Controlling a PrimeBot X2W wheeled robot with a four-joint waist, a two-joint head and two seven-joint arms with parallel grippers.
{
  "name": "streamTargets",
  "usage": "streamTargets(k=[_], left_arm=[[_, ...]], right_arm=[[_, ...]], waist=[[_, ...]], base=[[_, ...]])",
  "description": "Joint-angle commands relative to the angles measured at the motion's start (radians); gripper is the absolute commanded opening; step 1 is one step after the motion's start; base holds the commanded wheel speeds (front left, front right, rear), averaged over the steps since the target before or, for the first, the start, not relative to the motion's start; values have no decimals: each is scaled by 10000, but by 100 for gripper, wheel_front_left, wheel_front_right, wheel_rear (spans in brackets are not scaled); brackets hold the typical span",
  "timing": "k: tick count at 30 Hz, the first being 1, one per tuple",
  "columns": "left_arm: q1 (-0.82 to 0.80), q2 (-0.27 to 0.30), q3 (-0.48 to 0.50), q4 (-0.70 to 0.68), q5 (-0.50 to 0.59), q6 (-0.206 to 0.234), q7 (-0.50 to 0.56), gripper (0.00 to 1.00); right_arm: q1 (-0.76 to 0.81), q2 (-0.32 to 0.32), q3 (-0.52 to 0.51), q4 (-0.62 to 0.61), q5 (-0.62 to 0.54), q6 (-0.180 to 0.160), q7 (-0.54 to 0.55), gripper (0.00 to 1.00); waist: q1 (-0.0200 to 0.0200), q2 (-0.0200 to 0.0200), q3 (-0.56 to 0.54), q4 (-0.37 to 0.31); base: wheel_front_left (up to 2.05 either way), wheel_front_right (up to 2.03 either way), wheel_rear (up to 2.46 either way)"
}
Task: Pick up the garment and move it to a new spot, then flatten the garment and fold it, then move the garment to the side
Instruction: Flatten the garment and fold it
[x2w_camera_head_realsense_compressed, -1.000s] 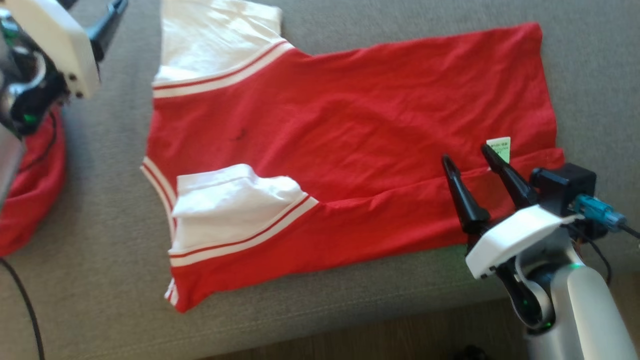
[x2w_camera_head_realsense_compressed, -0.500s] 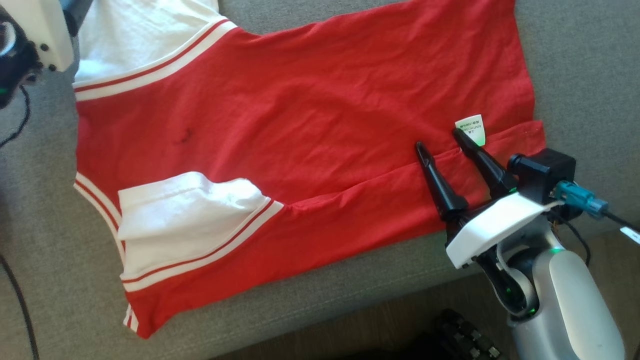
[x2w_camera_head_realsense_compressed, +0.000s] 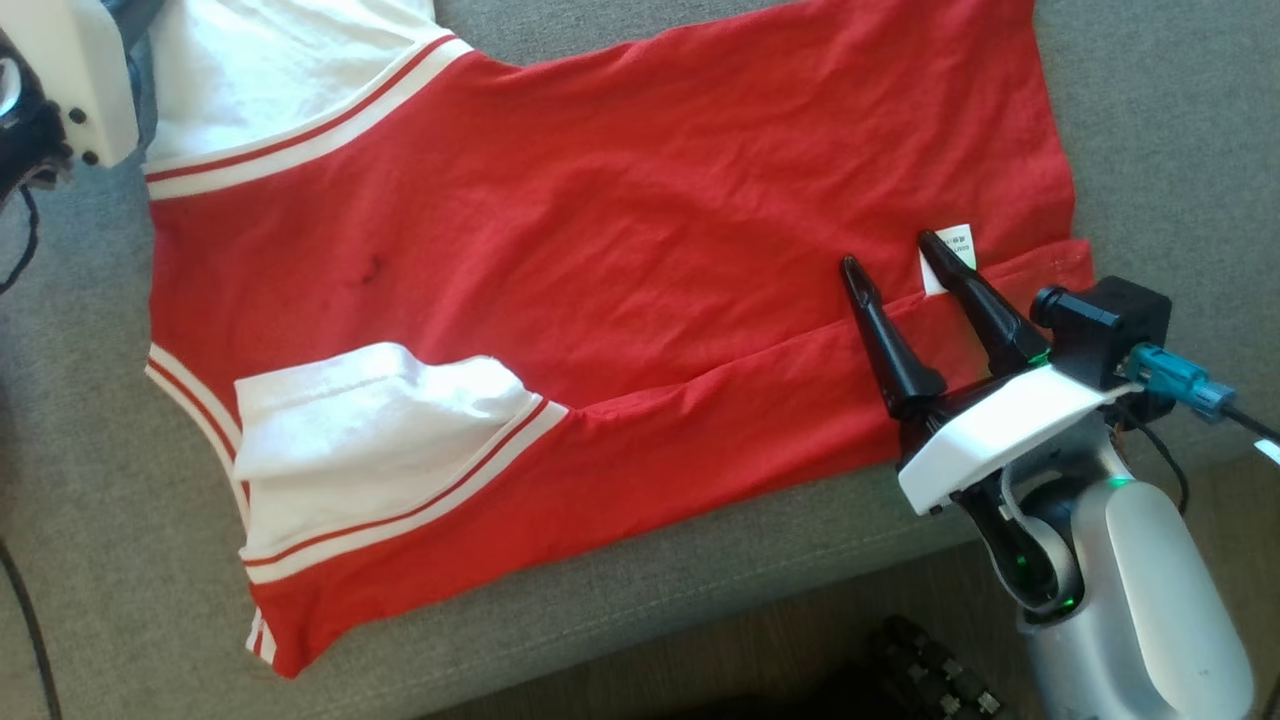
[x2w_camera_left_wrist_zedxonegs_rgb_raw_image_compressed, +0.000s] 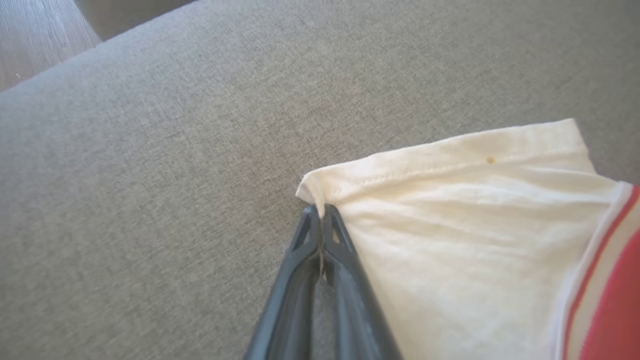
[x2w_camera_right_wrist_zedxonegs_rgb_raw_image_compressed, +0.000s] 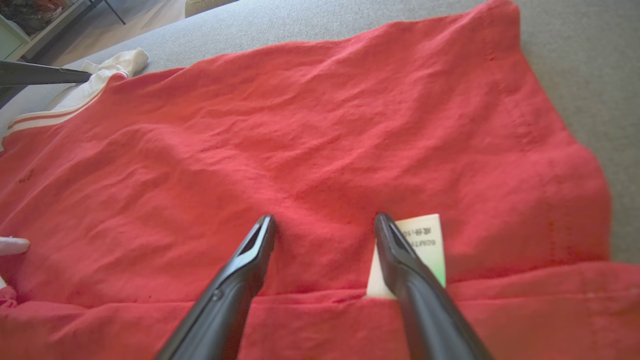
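- Spread out on a grey woven upholstered seat (x2w_camera_head_realsense_compressed: 1150, 120): a red jersey garment (x2w_camera_head_realsense_compressed: 620, 230) with white sleeves and red-and-white striped trim, mostly flat, with soft wrinkles.
- Near long edge of the garment turned over onto the red body, making a straight fold line from the near sleeve toward the right end.
- Near white sleeve (x2w_camera_head_realsense_compressed: 370, 430) folded inward and resting on the red cloth; far white sleeve (x2w_camera_head_realsense_compressed: 270, 70) lying out on the seat at the upper left of the head view.
- Left gripper (x2w_camera_left_wrist_zedxonegs_rgb_raw_image_compressed: 320, 210): closed, pinching the hemmed corner of the far white sleeve, clear in the left wrist view; cloth a little bunched at the fingertips.
- Right gripper (x2w_camera_head_realsense_compressed: 890, 255): open, dark fingers spread apart and holding nothing, placed over the fold line near the right end of the garment; not possible to tell if the tips touch the cloth.
- Small white printed label (x2w_camera_right_wrist_zedxonegs_rgb_raw_image_compressed: 425, 240) just beside the outer finger of the right gripper, partly hidden behind it, coming out from under the folded edge.
- Tiny dark mark (x2w_camera_head_realsense_compressed: 372, 268) on the red cloth, between the two sleeves.
- Strip of brown wooden floor (x2w_camera_head_realsense_compressed: 720, 665) below the front edge of the seat.
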Motion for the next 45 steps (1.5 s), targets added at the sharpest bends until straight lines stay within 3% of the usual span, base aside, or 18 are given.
streamTargets(k=[1, 9, 14, 21, 25, 31, 32, 34, 35, 36, 37, 39, 45], left_arm=[[-227, 467, 91, -76, 3, 12, -140, 0], [-766, 569, -403, -101, -215, 12, -1485, 0], [-982, 537, -832, 15, -470, 12, -1681, 0], [-1265, 494, -1256, -48, -659, 12, -1863, 0], [-1407, 398, -1402, -200, -688, 12, -2004, 0], [-1514, 369, -1537, -447, -634, 12, -2080, 0], [-1535, 376, -1549, -476, -628, 12, -2090, 0], [-1561, 400, -1570, -530, -598, 12, -2082, 0], [-1561, 400, -1570, -530, -598, 12, -2082, 0], [-1570, 415, -1577, -548, -589, 12, -2075, 0], [-1580, 430, -1584, -561, -581, 12, -2062, 0], [-1594, 459, -1593, -575, -571, 12, -2038, 0], [-1637, 463, -1608, -689, -497, 12, -2132, 0]], right_arm=[[-53, -95, 214, -276, 114, -2, -102, 100], [-1099, -95, 98, -95, 391, -2, 161, 100], [-2788, -95, -287, 1025, 430, -2, 1519, 100], [-5307, -95, -1357, 3069, -1383, -2, 3410, 100], [-6078, -95, -1874, 3853, -2133, -2, 3778, 100], [-6557, -95, -2387, 4546, -2252, -2, 3798, 100], [-6611, -95, -2426, 4606, -2268, -2, 3743, 97], [-6716, -95, -2469, 4753, -2253, -2, 3671, 71], [-6716, -95, -2469, 4753, -2253, -2, 3671, 71], [-6760, -95, -2450, 4838, -2216, -2, 3673, 49], [-6802, -95, -2412, 4909, -2177, -2, 3677, 37], [-6871, -95, -2303, 4988, -2277, -2, 3670, 0], [-6996, -95, -2267, 4899, -2557, -2, 3656, 0]], waist=[[0, 0, 28, -29], [0, 0, 60, -92], [0, 0, -80, -52], [0, 0, -92, 129], [0, 0, -8, 291], [0, 0, 71, 406], [0, 0, 85, 417], [0, 0, 104, 434], [0, 0, 104, 434], [0, 0, 111, 438], [0, 0, 117, 441], [0, 0, 127, 442], [0, 0, 157, 514]], base=[[0, 0, 0], [0, 0, 0], [0, 0, 0], [0, 0, 0], [0, 0, 0], [0, 0, 0], [0, 0, 0], [0, 0, 0], [0, 0, 0], [0, 0, 0], [0, 0, 0], [0, 0, 0], [0, 0, 0]])
